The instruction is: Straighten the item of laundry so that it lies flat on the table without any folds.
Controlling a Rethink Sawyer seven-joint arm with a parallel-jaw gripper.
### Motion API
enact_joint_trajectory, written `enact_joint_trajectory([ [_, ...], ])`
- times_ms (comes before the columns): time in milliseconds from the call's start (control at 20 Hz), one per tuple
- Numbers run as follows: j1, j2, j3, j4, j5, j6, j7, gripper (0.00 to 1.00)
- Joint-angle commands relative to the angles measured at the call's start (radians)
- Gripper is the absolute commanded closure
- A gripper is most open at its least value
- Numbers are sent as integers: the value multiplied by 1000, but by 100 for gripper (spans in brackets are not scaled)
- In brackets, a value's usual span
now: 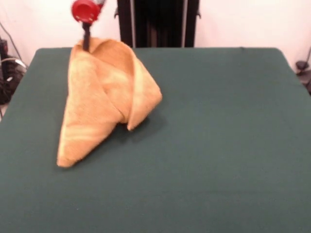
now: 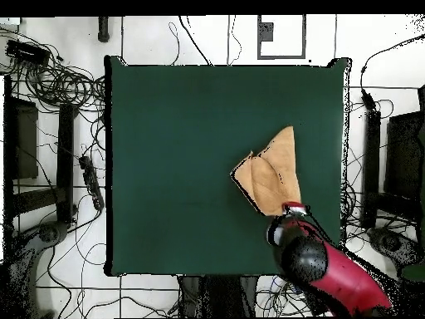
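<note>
One washcloth point(image 1: 104, 97) is hanging in a folded cone, its low corner touching the worktop point(image 1: 218, 145) at about 8 o'clock. Soft, light terry is draping freely; a free hem corner is looking like the best grip. Beyond, the tool point(image 1: 86, 41) is clamping the top edge.

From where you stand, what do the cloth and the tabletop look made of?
The cloth looks like orange-tan terry towelling: a soft, fuzzy nap with flatter pale bands, draping in folds. The table seems covered in dark green felt: matte and even, with no shine.
</note>
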Motion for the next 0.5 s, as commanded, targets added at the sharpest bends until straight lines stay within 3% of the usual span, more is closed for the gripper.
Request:
enact_joint_trajectory([
  [50, -244, -162, 245, 205, -140, 131, -216, 100],
  [250, -406, -359, 382, 287, -68, 302, -314, 100],
  [350, -449, -446, 419, 301, -9, 393, -371, 100],
  [500, -537, -491, 518, 326, 55, 440, -413, 100],
])
